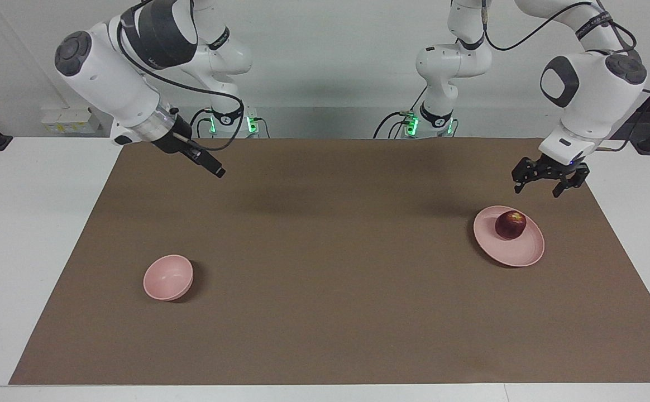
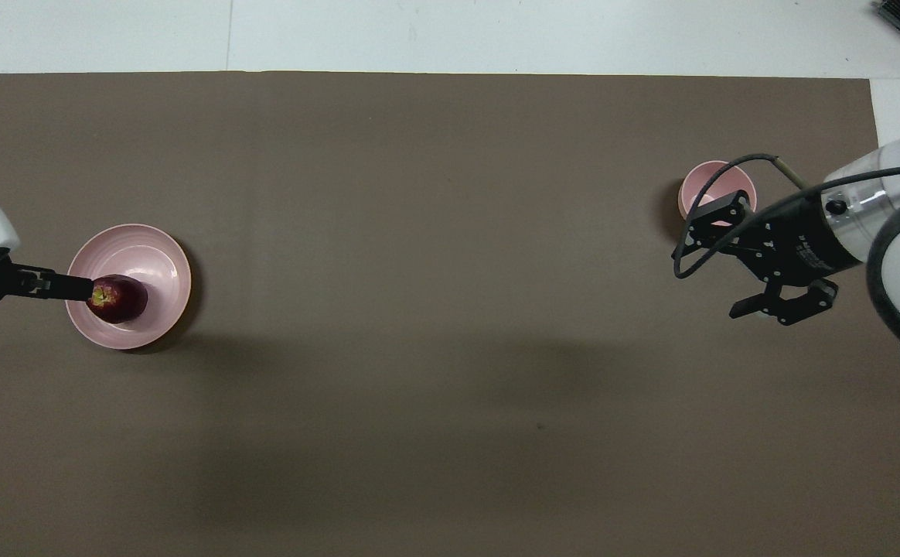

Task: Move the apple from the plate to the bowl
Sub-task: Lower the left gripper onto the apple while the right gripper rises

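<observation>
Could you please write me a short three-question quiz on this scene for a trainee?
1. True or false: the apple lies in the bowl.
2. Which pincer is over the table near the plate: A) left B) right?
3. Fill in: the bowl sits toward the ____ arm's end of the table.

Key: 1. False, it is on the plate. 2. A; its fingers are open, above and clear of the apple. 3. right.

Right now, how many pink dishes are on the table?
2. The plate, holding the apple, sits toward the left arm's end. The bowl sits toward the right arm's end. Nothing seems hidden.
</observation>
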You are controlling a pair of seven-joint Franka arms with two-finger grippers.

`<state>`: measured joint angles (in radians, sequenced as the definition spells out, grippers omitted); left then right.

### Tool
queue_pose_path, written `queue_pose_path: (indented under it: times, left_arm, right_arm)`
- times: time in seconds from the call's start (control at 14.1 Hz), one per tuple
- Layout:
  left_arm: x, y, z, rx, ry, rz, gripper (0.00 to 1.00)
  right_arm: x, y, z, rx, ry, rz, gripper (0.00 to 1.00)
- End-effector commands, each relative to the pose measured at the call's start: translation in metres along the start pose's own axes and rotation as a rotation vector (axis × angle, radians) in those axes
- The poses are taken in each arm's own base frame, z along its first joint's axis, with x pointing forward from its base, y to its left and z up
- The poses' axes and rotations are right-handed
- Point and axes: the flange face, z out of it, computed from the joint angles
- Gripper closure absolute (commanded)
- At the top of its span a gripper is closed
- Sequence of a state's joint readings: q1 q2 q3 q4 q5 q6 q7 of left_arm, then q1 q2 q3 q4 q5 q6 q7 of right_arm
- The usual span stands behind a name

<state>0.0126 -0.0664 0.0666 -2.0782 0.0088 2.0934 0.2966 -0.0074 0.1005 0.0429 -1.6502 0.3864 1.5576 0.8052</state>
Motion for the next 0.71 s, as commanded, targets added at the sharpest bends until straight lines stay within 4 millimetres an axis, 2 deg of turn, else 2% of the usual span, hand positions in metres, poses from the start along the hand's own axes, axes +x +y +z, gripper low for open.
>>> queue_pose_path:
  times: [0.0,0.07,0.14,0.43,0.5,0.57,0.64]
  left_arm:
    - [-0.013,0.005,0.041,-0.003,0.002,0.002,0.0]
    - [-0.014,0.006,0.059,-0.005,-0.008,0.002,0.0]
    - [-0.011,0.004,0.074,-0.001,-0.002,0.001,0.0]
    - [-0.01,-0.001,0.114,0.011,0.017,-0.007,0.0]
    - [-0.012,-0.001,0.118,0.015,0.03,-0.009,0.0]
    - [-0.014,-0.002,0.12,0.016,0.033,-0.012,0.0]
    - [-0.014,-0.003,0.12,0.016,0.033,-0.013,0.0]
  right_arm:
    - [-0.001,-0.024,0.026,0.046,-0.076,0.148,0.0]
    - [-0.005,-0.031,0.031,0.053,-0.092,0.164,0.0]
    - [0.003,-0.036,0.044,0.083,-0.158,0.2,0.0]
    - [0.017,-0.062,0.071,0.205,-0.284,0.387,0.0]
    - [0.005,-0.075,0.08,0.216,-0.308,0.41,0.0]
    - [0.004,-0.081,0.086,0.231,-0.301,0.46,0.0]
    - [-0.005,-0.089,0.09,0.243,-0.299,0.475,0.0]
